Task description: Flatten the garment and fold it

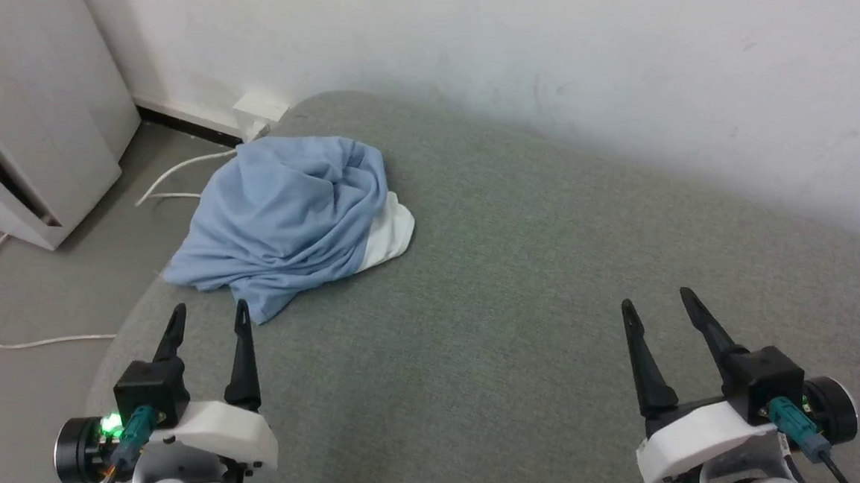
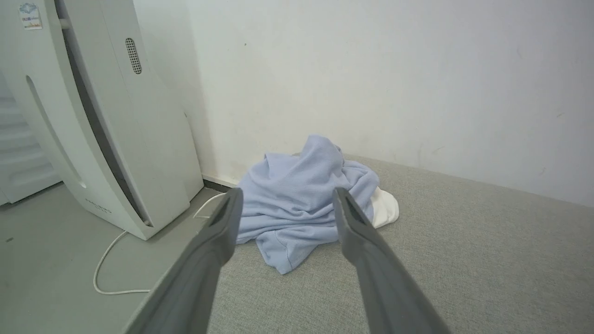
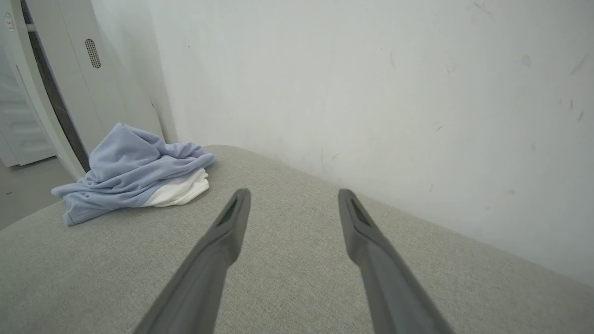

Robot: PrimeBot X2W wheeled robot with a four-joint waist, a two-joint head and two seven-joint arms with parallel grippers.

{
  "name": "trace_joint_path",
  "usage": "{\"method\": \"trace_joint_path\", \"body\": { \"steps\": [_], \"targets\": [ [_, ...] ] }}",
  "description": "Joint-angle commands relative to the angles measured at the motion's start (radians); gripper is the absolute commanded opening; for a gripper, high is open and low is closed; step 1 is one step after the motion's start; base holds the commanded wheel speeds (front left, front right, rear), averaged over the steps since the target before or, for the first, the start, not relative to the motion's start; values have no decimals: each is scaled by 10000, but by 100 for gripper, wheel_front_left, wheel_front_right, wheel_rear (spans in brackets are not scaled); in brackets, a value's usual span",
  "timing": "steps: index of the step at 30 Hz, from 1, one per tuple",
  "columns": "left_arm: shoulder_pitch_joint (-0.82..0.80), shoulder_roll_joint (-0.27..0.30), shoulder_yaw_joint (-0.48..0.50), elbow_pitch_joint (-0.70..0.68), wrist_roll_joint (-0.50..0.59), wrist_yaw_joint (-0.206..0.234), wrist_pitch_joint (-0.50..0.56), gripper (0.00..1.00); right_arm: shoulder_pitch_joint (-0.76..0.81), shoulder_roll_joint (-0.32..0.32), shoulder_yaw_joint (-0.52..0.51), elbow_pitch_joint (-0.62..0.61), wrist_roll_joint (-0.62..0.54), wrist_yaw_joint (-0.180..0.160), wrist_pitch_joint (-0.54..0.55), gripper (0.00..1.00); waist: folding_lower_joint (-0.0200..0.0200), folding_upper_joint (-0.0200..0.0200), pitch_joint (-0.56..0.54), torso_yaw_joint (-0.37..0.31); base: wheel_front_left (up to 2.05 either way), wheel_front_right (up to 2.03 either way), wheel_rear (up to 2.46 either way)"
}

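Lying bunched at the far left edge of the grey cushion (image 1: 516, 299), the garment (image 1: 282, 217) sits just ahead of the left gripper (image 1: 211, 305). Both it and the right gripper (image 1: 656, 298) gape wide, empty. A leftward tug could drag the cloth onto the floor (image 1: 38, 300).

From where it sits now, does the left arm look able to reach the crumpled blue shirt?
Probably yes. The left gripper is open, with its fingertips just short of the garment's near hem. Between them lies a short stretch of bare grey surface, and nothing blocks the way.
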State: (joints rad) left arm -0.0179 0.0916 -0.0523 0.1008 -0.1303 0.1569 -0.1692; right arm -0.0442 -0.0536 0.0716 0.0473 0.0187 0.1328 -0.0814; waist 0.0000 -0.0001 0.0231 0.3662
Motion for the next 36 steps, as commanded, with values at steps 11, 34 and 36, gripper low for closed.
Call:
{"method": "trace_joint_path", "body": {
  "steps": [11, 34, 36],
  "targets": [
    [-10, 159, -94, 124, -280, 328, -322, 100, -300, 25, 117, 52, 74, -16, -178, 100, 0, 0, 36, 495, 0, 0, 0],
    [-934, 440, -191, 590, -1351, 275, -437, 100, -779, 32, 325, -39, 31, -20, -196, 100, 0, 1, 887, 771, 0, 0, 0],
    [-1636, 527, -228, 863, -1577, 60, -184, 100, -908, 33, 356, -155, -49, -20, -120, 100, 0, 1, 1282, 619, 0, 0, 0]
  ]
}}
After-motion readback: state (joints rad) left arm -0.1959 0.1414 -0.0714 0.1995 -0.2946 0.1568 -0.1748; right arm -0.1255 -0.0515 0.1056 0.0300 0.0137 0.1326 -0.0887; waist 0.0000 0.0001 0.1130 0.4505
